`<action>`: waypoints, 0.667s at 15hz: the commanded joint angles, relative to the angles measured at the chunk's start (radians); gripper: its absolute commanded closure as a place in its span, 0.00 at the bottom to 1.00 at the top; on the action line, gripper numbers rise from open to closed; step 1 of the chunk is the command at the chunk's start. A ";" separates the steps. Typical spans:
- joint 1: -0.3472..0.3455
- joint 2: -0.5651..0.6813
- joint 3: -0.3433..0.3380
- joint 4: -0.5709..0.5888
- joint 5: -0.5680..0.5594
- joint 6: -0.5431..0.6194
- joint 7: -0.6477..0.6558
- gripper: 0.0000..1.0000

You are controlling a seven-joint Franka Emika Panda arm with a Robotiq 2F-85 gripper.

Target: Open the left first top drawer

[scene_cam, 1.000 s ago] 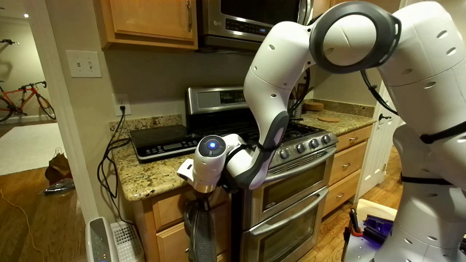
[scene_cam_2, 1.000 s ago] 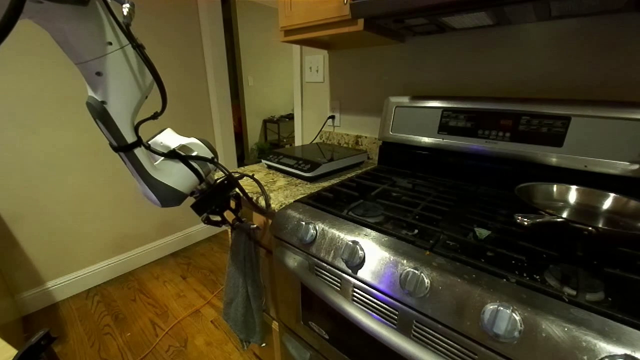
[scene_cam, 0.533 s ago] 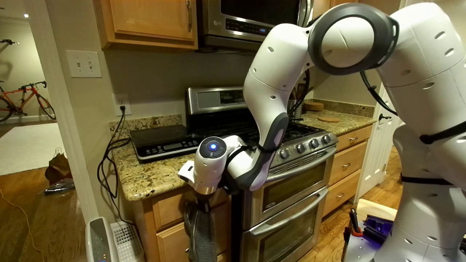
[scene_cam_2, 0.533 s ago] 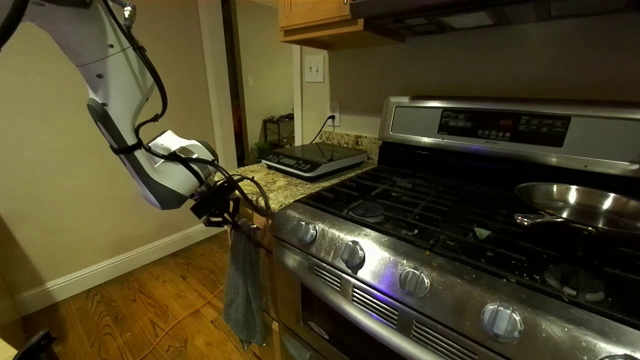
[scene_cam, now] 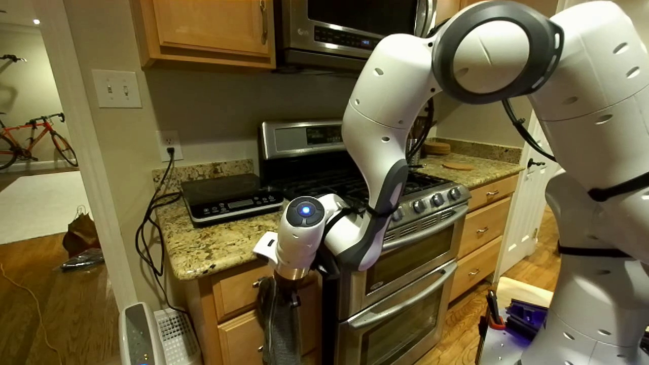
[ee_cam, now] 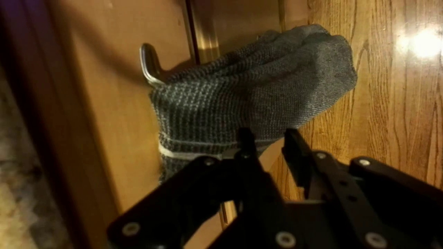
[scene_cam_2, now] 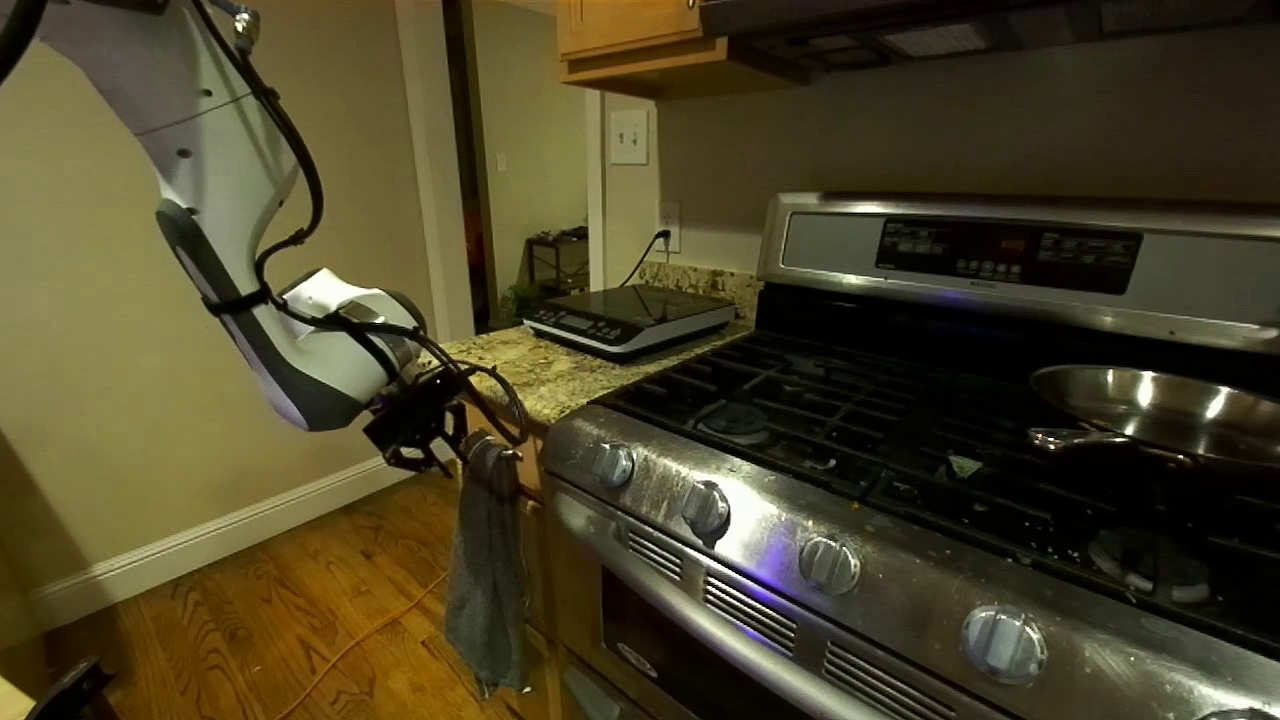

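The left top drawer is a honey-oak front [scene_cam: 236,291] that looks flush under the granite counter; its inside is hidden. It also fills the left of the wrist view [ee_cam: 114,103]. A silver handle [ee_cam: 148,65] is on it, mostly covered by a dark grey towel [ee_cam: 249,83] draped over it. The towel hangs down in both exterior views [scene_cam_2: 485,570] [scene_cam: 284,324]. My gripper [ee_cam: 268,135] is open with nothing seen between its fingers, in front of the towel's striped edge. In an exterior view the gripper [scene_cam_2: 450,465] is just out from the handle, apart from it.
The steel stove [scene_cam_2: 700,540] stands right beside the drawer. A black induction cooktop [scene_cam_2: 630,320] sits on the granite counter [scene_cam: 218,248] above it. A white appliance [scene_cam: 142,334] stands on the floor by the cabinet. A pan [scene_cam_2: 1170,400] rests on the stove.
My gripper has drawn back from the handle and towel, slightly lower and away from the drawer front. More of the handle shows. The towel still hangs; the drawer front has not visibly moved.
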 commanded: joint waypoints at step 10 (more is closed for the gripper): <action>0.118 -0.008 -0.162 -0.004 -0.078 0.020 0.147 0.00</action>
